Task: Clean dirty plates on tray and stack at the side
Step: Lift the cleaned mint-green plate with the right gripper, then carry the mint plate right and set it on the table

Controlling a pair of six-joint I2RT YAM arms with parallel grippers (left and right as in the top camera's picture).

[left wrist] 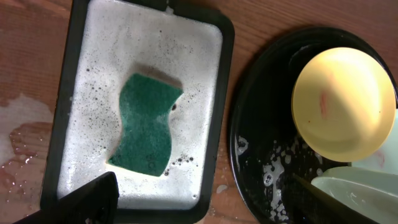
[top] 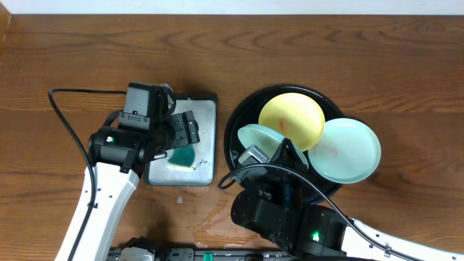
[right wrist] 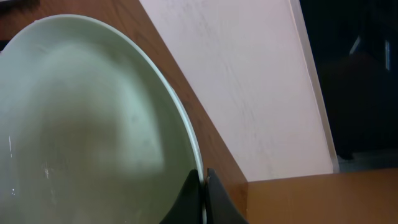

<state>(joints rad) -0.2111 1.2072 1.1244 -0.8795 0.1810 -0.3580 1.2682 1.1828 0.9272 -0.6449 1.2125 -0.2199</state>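
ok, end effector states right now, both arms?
Left end effector: open, holding nothing, above the sponge.
Right end effector: shut on the rim of the pale plate.

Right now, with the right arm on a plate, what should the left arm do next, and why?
Probably lower the left gripper and close it on the green sponge. Its jaws are open above the sponge, which lies flat in the soapy grey tray. The right gripper is shut on the rim of a pale plate, so a wiping tool seems to be the missing piece.
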